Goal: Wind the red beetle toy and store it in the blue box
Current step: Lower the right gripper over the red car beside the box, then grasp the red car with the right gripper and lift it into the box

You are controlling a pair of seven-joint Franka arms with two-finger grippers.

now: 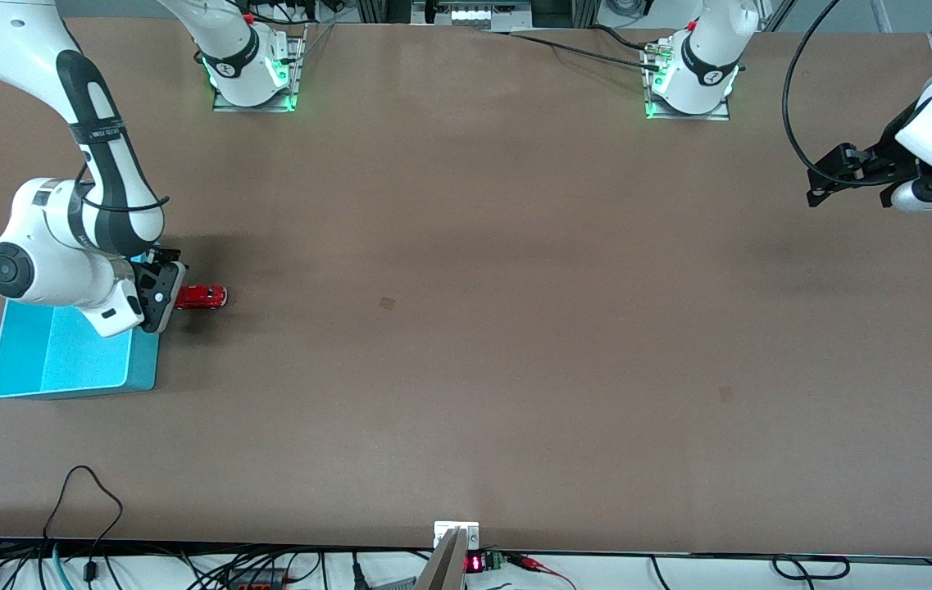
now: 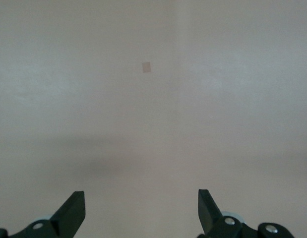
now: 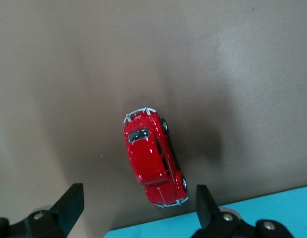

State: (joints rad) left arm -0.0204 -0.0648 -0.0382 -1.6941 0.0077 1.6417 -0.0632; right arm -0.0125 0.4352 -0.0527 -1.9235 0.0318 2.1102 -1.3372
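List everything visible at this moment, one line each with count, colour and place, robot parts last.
red beetle toy: one, glossy red, on the table beside the blue box, toward the right arm's end.
blue box: one, turquoise, on the table at the right arm's end, nothing seen inside.
table: one, brown, carrying everything.
small marks: two, darker brown, on the table near its middle and toward the left arm's end.
cables: several, black, along the table edge nearest the front camera.
right gripper: one, black, open, over the toy at the box's edge.
left gripper: one, black, open, waiting over bare table at the left arm's end.
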